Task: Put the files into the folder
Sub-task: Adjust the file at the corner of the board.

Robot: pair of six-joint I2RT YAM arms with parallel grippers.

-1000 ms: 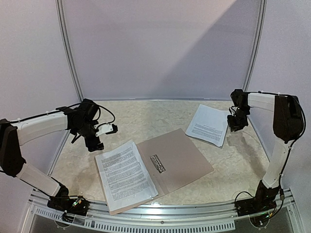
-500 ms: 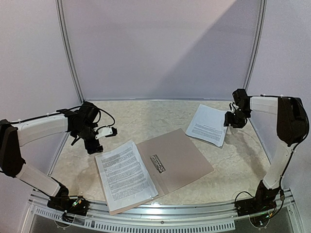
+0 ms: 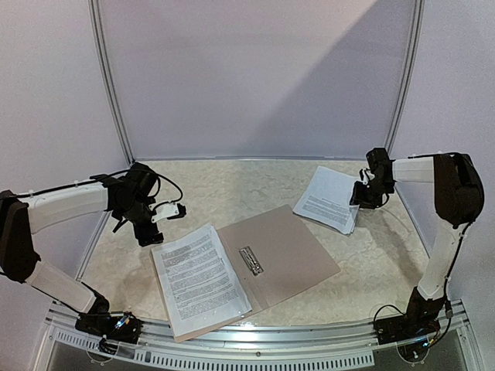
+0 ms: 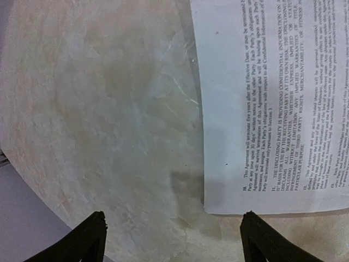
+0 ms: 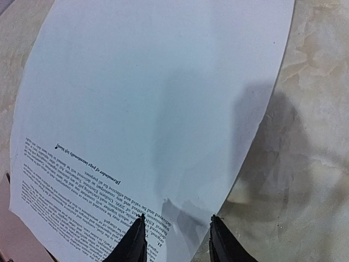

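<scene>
The tan folder (image 3: 290,247) lies open in the middle of the table, with its metal clip (image 3: 250,260) on the right leaf. One of the files (image 3: 199,278) rests on its left leaf. Another printed sheet (image 3: 329,199) lies at the back right. My right gripper (image 3: 357,199) is low at that sheet's right edge. In the right wrist view its jaws (image 5: 177,218) stand narrowly open astride the edge of the bowed sheet (image 5: 152,98). My left gripper (image 3: 152,234) hovers left of the folder, wide open (image 4: 172,218) and empty, beside the corner of the sheet on the left leaf (image 4: 262,82).
The marbled table (image 3: 232,189) is enclosed by white flat walls with metal posts (image 3: 108,85). A metal rail (image 3: 255,340) runs along the near edge. The table's left edge (image 4: 22,164) shows close to my left gripper.
My right gripper has moved left and down onto the right edge of the back sheet, which has shifted slightly left and bowed. The left arm has barely moved.
</scene>
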